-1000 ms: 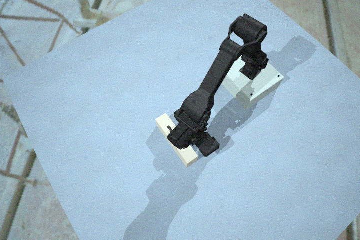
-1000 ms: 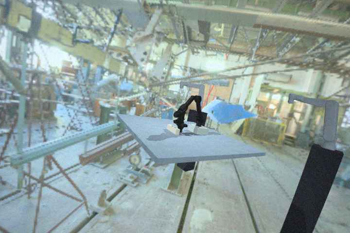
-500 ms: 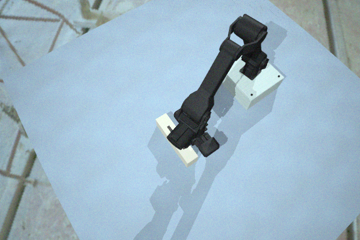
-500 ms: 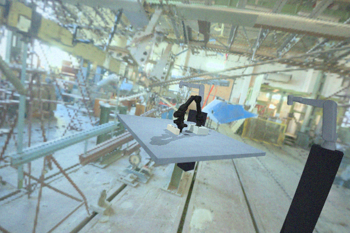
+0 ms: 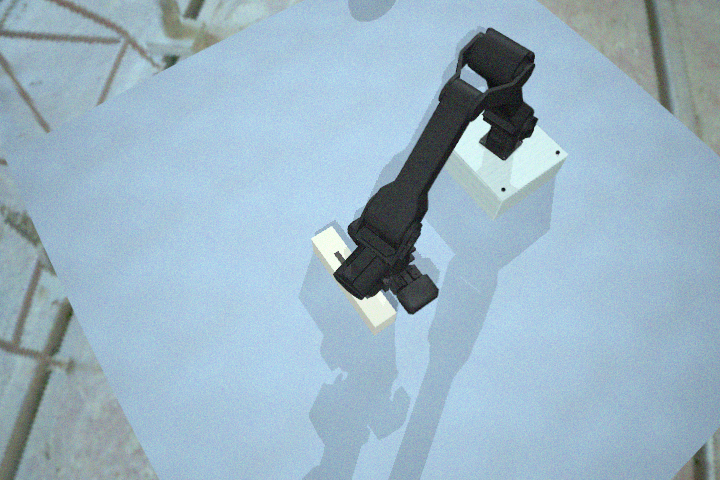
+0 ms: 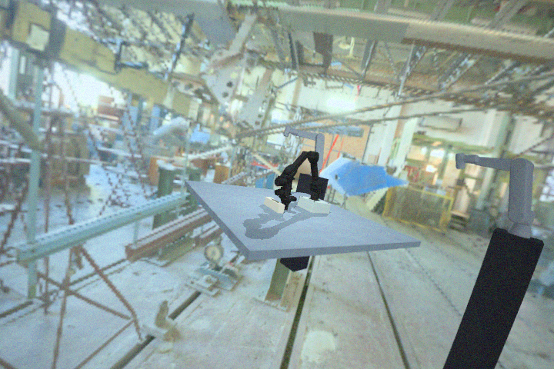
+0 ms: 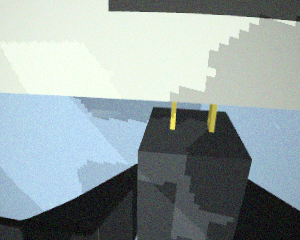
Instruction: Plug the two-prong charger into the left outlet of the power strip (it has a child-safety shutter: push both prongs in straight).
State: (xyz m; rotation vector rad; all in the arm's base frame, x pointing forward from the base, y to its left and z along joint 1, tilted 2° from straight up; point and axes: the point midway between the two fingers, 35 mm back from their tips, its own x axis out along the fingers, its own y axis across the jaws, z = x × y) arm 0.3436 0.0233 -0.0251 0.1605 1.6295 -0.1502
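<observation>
The power strip (image 5: 382, 310) (image 6: 273, 204) (image 7: 45, 70) is a long cream block on the blue table, partly covered by the arm in the top view. A dark slot (image 5: 339, 258) shows near its far end. My gripper (image 7: 185, 176) is shut on the charger (image 7: 162, 172), a dark block with two gold prongs (image 7: 173, 117) (image 7: 212, 119). In the wrist view the prongs point toward the strip and their tips meet its near edge. I cannot tell whether they touch it. The outlet openings are not clearly visible. In the top and exterior views the charger is hidden or too small to tell.
A white block (image 5: 533, 181) (image 6: 315, 207) with dark dots stands under the arm's base, well apart from the strip. A dark band (image 7: 215, 9) crosses the top of the wrist view. The arm's shadows fall across the table (image 5: 174, 226) (image 6: 352, 232) and strip.
</observation>
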